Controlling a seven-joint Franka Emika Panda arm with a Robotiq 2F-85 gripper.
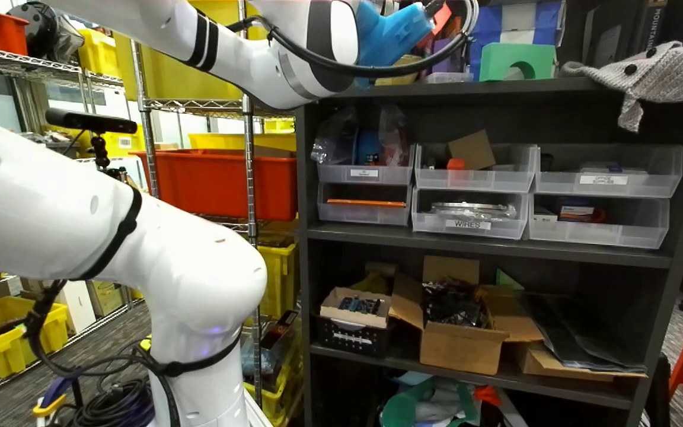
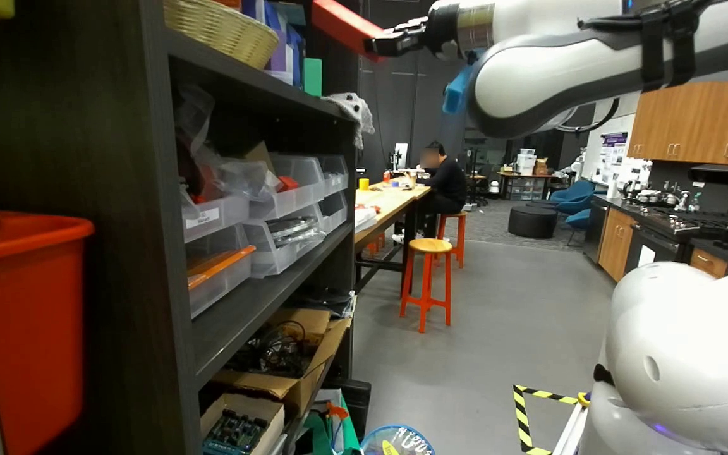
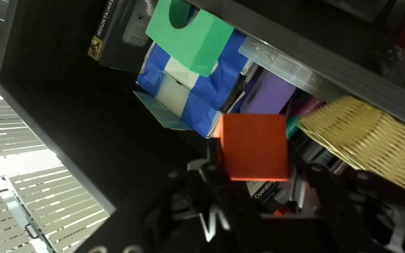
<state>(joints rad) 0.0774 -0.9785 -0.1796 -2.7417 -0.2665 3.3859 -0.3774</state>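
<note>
A: Claw?
B: Part-closed, gripping red block, facing top shelf; depth unclear.
A: In the way?
B: On that shelf: wicker basket, green block, blue-white box.
A: Room?
B: Shelf's front edge; dark space over its contents.

An exterior view faces the shelf past the arm; an exterior view looks closely along the shelf toward a stool — both share the bins. The wrist view, tilted, peers into the shelf over the end effector.
</note>
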